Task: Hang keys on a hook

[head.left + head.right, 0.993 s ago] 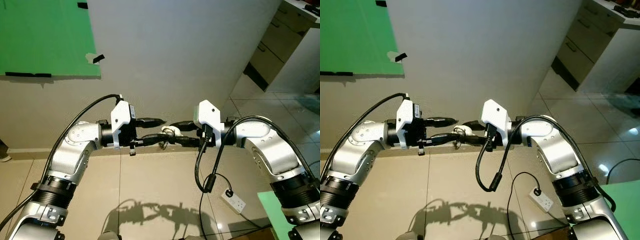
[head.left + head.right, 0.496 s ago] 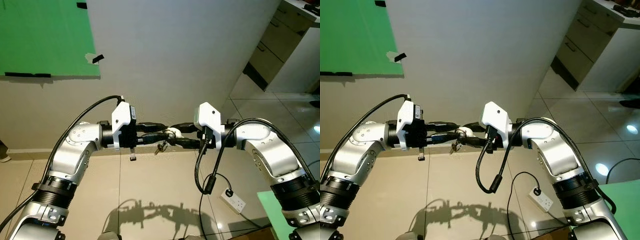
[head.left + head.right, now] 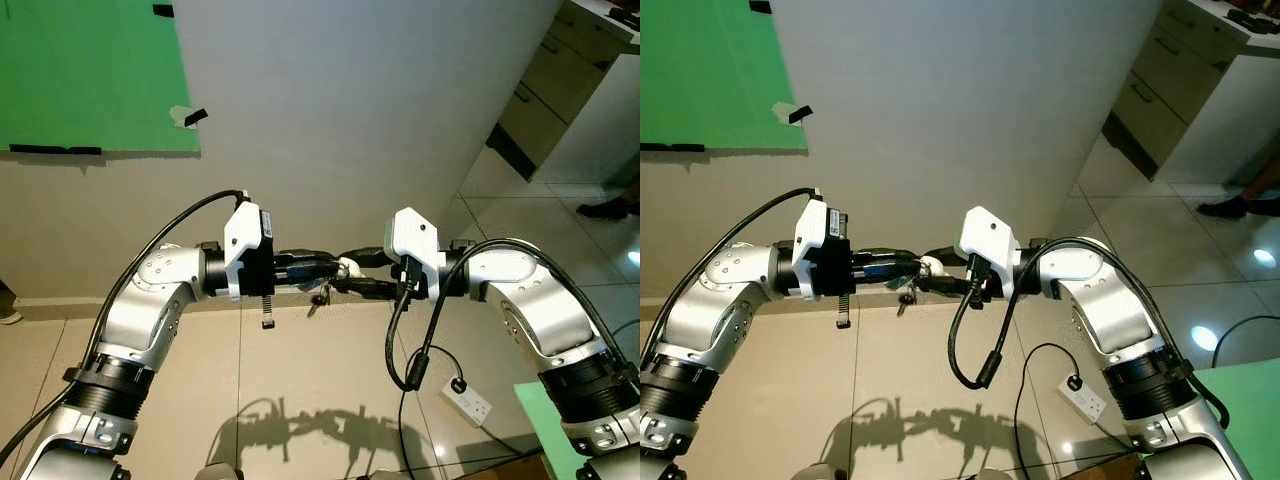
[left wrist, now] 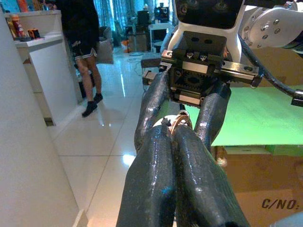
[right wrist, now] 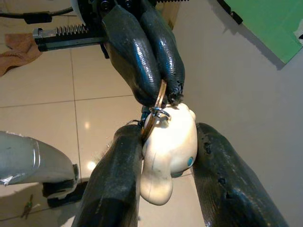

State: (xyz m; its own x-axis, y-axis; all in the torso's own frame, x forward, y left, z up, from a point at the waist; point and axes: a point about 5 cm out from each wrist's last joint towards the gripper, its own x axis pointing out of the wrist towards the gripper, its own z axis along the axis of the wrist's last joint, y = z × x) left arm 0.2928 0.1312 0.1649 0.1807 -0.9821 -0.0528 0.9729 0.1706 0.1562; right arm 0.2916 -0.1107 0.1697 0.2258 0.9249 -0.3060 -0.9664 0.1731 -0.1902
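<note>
Both silver arms are bent at the elbow and reach in toward each other in front of the grey wall (image 3: 350,110), above the tiled floor (image 3: 300,380). The left gripper (image 3: 322,268) has its fingers (image 4: 189,179) pressed together on the key ring (image 5: 158,101), while the right gripper (image 3: 352,272) has its fingers (image 5: 227,175) spread on each side of the white toy charm (image 5: 170,151). The keys (image 3: 322,297) hang down just under where the two grippers meet.
</note>
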